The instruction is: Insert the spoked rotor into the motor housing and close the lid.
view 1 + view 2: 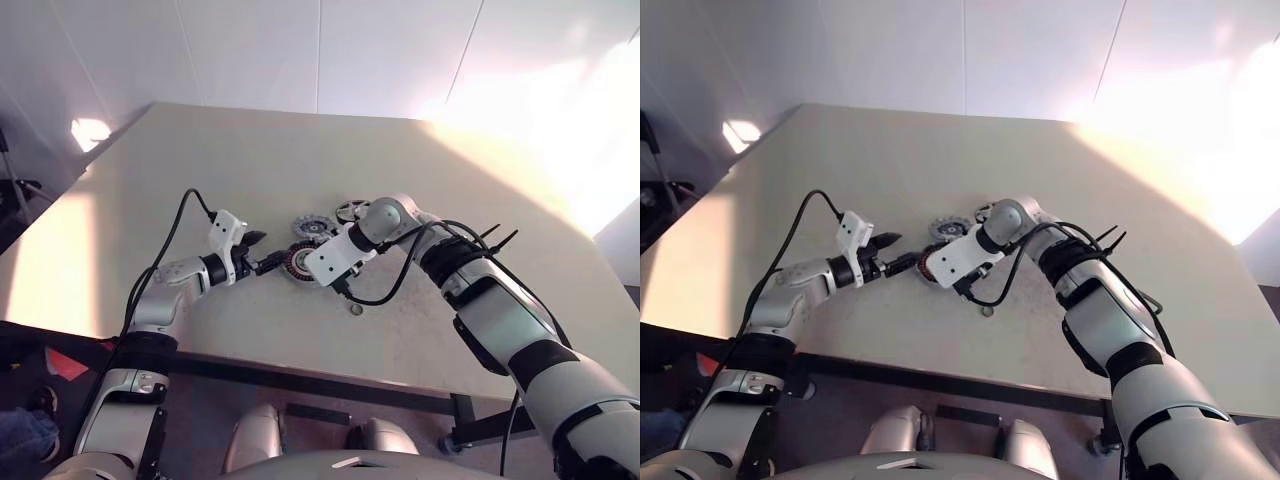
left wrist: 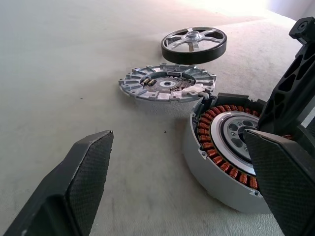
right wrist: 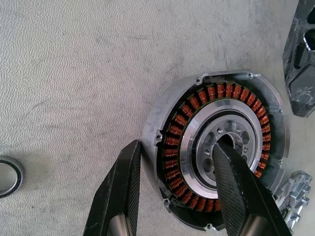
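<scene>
The motor housing, a round puck with a ring of copper windings and a silvery centre, lies on the table. My right gripper points down over it, open. One finger stands just outside the rim and the other over the centre hole. My left gripper is level at the housing's left side, open, with the housing close to one finger. Just beyond lies the grey ribbed lid. The spoked rotor, dark-rimmed with silvery spokes, sits past the lid.
A small metal ring lies on the beige table in front of the housing, a little to the right. Cables hang from both forearms.
</scene>
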Action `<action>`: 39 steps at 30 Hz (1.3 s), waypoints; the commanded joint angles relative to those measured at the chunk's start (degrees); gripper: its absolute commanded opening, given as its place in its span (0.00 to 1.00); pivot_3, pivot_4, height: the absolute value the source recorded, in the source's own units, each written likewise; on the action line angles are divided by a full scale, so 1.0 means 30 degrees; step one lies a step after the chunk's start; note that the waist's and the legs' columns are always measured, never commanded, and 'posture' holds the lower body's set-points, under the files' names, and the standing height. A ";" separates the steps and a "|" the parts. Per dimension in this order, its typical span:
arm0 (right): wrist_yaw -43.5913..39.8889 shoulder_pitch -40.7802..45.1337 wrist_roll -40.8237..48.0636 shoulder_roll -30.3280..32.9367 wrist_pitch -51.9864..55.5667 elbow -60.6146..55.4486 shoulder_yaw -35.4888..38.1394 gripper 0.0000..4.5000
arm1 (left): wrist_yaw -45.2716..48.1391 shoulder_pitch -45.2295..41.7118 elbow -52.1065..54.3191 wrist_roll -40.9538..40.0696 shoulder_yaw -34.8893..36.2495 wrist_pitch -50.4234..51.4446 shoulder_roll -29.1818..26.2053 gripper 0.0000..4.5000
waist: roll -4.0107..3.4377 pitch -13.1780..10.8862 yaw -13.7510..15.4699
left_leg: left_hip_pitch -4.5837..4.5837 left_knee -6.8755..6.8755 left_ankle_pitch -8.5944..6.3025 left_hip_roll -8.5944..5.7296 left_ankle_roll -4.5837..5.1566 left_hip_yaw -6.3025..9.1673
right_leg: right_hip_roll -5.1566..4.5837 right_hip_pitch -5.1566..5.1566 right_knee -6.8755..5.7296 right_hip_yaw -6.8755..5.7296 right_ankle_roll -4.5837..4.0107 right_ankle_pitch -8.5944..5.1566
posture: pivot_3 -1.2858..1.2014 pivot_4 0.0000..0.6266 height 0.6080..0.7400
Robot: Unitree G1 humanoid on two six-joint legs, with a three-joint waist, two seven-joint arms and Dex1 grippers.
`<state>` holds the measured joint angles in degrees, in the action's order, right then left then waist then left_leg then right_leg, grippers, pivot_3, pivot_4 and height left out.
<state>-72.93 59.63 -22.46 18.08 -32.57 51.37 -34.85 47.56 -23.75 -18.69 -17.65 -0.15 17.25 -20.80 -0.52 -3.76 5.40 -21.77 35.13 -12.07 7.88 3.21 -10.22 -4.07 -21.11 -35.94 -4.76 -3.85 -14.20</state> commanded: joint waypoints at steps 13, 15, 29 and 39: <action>-0.1090 -0.0490 -0.0038 0.2424 -0.0800 -0.0979 0.0172 0.45 | 0.0135 -0.0625 -0.0054 0.0040 0.0160 -0.0617 -0.0066 1.00 | 0.0006 -0.0003 0.0080 | -0.0056 0.0014 -0.0013 -0.0005 0.0029 0.0001 | -0.0001 -0.0019 0.0029 -0.0001 0.0000 0.0000 | 0.52 0.00 1.00; -0.1048 -0.0689 -0.0102 0.2632 -0.0814 -0.1137 0.0153 0.45 | 0.0177 -0.0694 -0.0165 0.0061 0.0143 -0.0644 -0.0074 1.00 | 0.0006 -0.0003 0.0088 | -0.0050 0.0017 -0.0014 -0.0005 0.0030 0.0001 | -0.0003 -0.0012 0.0030 -0.0001 0.0000 0.0000 | 0.52 0.00 1.00; -0.1464 -0.1487 -0.0327 0.4316 -0.1100 -0.1688 0.0005 0.45 | 0.0261 -0.0917 -0.0683 0.0167 0.0054 -0.0789 -0.0001 1.00 | 0.0006 -0.0003 0.0313 | -0.0049 0.0037 -0.0034 -0.0038 0.0081 0.0001 | -0.0039 0.0022 0.0049 0.0000 0.0000 0.0000 | 0.52 0.00 1.00; -0.1864 -0.1865 -0.0182 0.5249 -0.1308 -0.2062 -0.0051 0.45 | 0.0274 -0.0833 -0.0659 0.0174 0.0046 -0.0778 0.0102 1.00 | 0.0006 -0.0002 0.0642 | -0.0031 0.0056 -0.0040 -0.0049 0.0106 0.0001 | -0.0050 0.0053 0.0052 0.0000 0.0000 0.0000 | 0.52 0.00 1.00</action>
<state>-75.49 55.12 -21.62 30.63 -37.00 43.87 -34.38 48.02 -25.20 -21.56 -17.21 -0.34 15.96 -20.39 -0.50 -3.76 7.33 -21.86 35.30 -12.19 7.73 3.53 -10.21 -4.23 -20.95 -35.78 -4.76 -3.85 -14.20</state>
